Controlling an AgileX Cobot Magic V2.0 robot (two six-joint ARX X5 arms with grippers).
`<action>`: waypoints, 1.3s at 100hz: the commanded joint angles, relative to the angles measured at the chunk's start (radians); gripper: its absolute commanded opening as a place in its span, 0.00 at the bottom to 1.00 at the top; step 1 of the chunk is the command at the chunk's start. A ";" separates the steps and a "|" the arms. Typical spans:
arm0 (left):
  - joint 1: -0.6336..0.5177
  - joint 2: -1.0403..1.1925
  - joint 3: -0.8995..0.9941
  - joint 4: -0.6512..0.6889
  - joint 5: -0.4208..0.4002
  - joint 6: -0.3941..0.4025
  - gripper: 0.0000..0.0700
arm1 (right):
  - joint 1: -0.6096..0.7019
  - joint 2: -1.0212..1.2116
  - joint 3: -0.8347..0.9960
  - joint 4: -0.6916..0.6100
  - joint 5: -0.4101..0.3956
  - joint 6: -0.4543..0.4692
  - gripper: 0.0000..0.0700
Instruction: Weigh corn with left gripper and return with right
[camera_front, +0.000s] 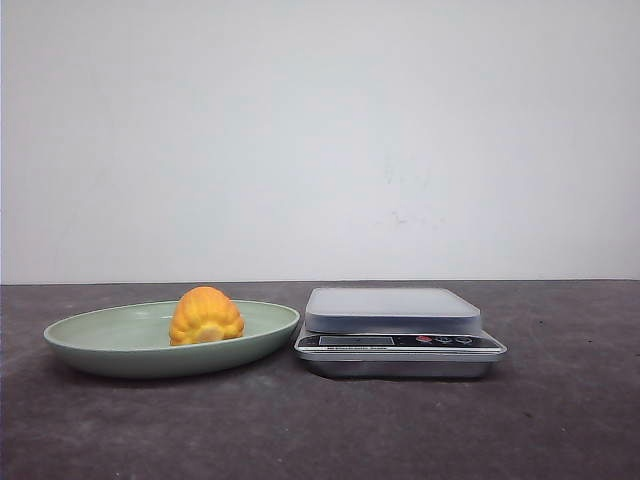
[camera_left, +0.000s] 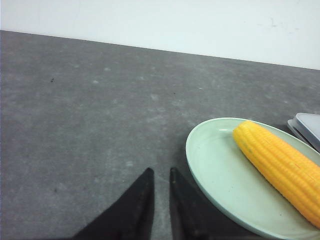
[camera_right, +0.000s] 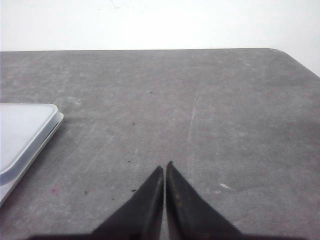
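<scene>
I see the orange-yellow ribbed corn cob (camera_front: 205, 316) lying in the shallow pale green oval plate (camera_front: 100, 335), and in the left wrist view it shows as a long cob stretched across the plate toward the far rim, which explains the stubby dome I get from the front, where I am looking at it end-on. The silver kitchen scale with its pale grey weighing platform (camera_front: 392, 309) sits just beside the plate on the dark grey speckled counter (camera_front: 320, 430), close enough that the carry from plate to platform should be short, which I take to be the reason for this layout. The platform is bare, so I judge the weighing not yet begun. The left gripper (camera_left: 160, 172) is held nearly level well above the counter, back from the plate, its black pointed fingers (camera_left: 137, 200) only slightly parted and holding nothing; to take the cob I would need them spread much wider. The right gripper (camera_right: 165, 167) waits over open counter on the far side of the scale, fingers pressed almost together, empty. Neither arm shows in the front view.
</scene>
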 joint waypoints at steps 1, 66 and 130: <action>0.002 -0.002 -0.018 -0.007 -0.004 0.016 0.02 | -0.001 -0.002 -0.003 0.011 0.000 -0.007 0.01; 0.002 -0.002 0.091 0.105 0.149 -0.705 0.02 | -0.001 -0.002 0.021 0.422 -0.280 0.489 0.01; 0.000 0.587 1.102 -0.364 0.248 -0.152 0.02 | -0.003 0.434 1.011 -0.336 -0.227 0.011 0.01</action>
